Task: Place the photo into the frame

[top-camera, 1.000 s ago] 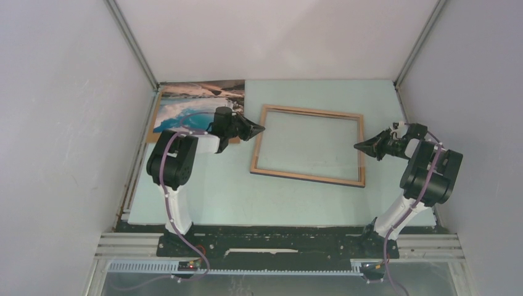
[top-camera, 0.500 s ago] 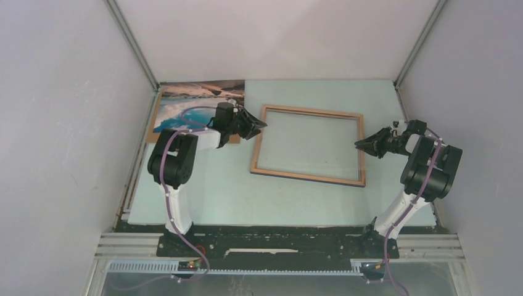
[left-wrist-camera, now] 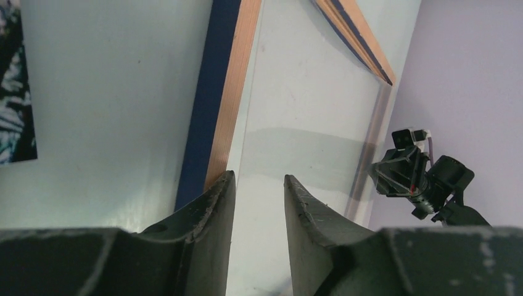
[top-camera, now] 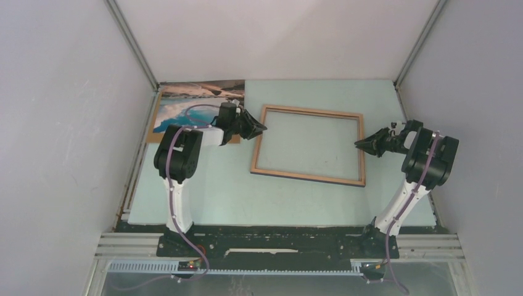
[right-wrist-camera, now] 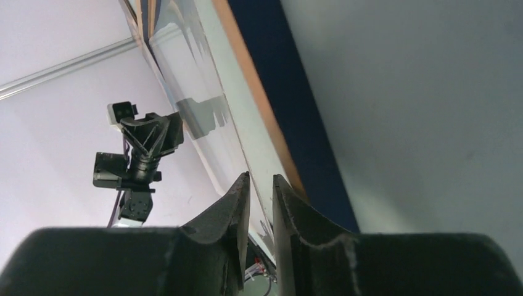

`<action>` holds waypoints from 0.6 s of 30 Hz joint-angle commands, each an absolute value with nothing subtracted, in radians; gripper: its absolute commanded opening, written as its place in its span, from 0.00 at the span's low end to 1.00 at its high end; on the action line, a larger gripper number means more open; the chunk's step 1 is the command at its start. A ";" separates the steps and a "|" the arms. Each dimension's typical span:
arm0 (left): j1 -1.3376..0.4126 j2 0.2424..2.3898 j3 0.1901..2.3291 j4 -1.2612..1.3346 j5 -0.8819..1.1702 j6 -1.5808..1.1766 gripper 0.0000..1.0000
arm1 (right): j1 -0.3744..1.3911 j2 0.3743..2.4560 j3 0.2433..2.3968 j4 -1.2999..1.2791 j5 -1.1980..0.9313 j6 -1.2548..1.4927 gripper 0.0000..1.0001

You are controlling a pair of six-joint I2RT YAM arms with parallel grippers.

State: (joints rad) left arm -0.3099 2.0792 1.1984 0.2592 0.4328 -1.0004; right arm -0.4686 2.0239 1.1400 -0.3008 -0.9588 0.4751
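The frame [top-camera: 308, 145] lies flat mid-table with its light wood face up. The photo [top-camera: 198, 102] lies face up at the back left corner. My left gripper [top-camera: 261, 128] is at the frame's left edge, near its far corner. In the left wrist view the jaws [left-wrist-camera: 259, 180] stand a little apart, over the navy-and-wood edge [left-wrist-camera: 223, 92] and the clear pane. My right gripper [top-camera: 358, 145] is at the frame's right edge. In the right wrist view its jaws [right-wrist-camera: 261, 179] stand a narrow gap apart at the frame edge [right-wrist-camera: 279, 105], with nothing clearly held.
A brown backing board [top-camera: 152, 131] shows under the photo's left side. Grey walls close in the table on three sides. The left wall and its rail [top-camera: 137, 154] run close to the left arm, the right wall close to the right arm [top-camera: 425, 161].
Both arms have come down a little, shifted their elbows and rolled their wrists. The gripper tips have stayed at the frame's two side edges. The frame and photo have not moved.
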 commanded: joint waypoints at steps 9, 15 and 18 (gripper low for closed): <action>-0.285 2.170 1.337 0.317 0.506 -0.989 0.40 | -0.435 2.117 1.267 -0.160 -1.014 0.537 0.20; -0.291 2.123 1.314 0.251 0.437 -0.927 0.43 | -0.423 2.130 1.276 -0.184 -1.018 0.511 0.08; -0.293 2.078 1.278 0.246 0.400 -0.897 0.49 | -0.428 2.121 1.276 -0.192 -1.021 0.500 0.02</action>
